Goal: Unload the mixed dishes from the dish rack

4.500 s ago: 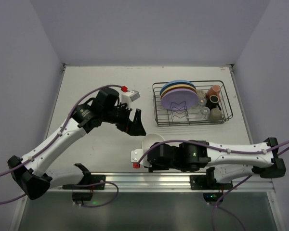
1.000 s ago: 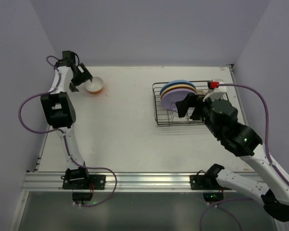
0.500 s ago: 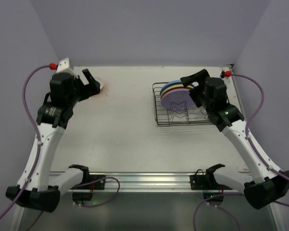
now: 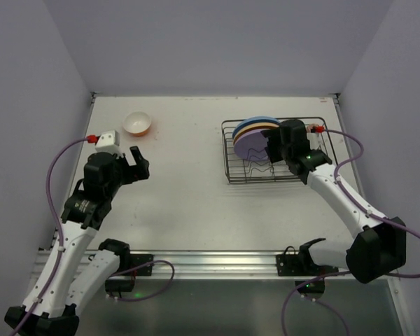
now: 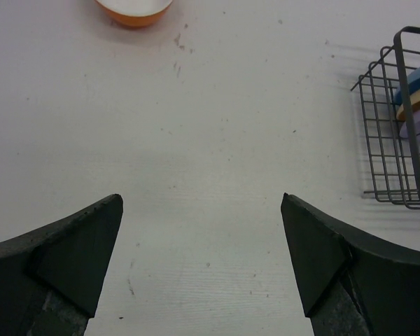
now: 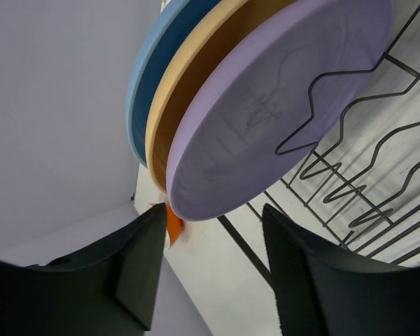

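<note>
The dish rack (image 4: 315,171) stands at the far right with the lilac plate (image 4: 252,148), tan plate (image 4: 255,127) and blue plate (image 4: 259,119) upright in it. My right gripper (image 4: 271,148) is open at the plates. In the right wrist view its jaws (image 6: 215,227) stand apart just short of the lilac plate's (image 6: 280,105) rim, with the tan plate (image 6: 189,77) and blue plate (image 6: 141,77) behind. The orange bowl (image 4: 137,123) sits on the table at the far left. My left gripper (image 4: 138,162) is open and empty, nearer than the bowl (image 5: 133,8). My right arm hides the mugs and glasses.
The rack's wire corner (image 5: 395,119) shows at the right of the left wrist view. Upright divider prongs (image 6: 350,189) stand in front of the lilac plate. The table (image 4: 189,175) is white, with walls close on three sides.
My left gripper has drawn back from the bowl, which stays on the table at the far left. My right gripper has moved across to the plates in the rack.
</note>
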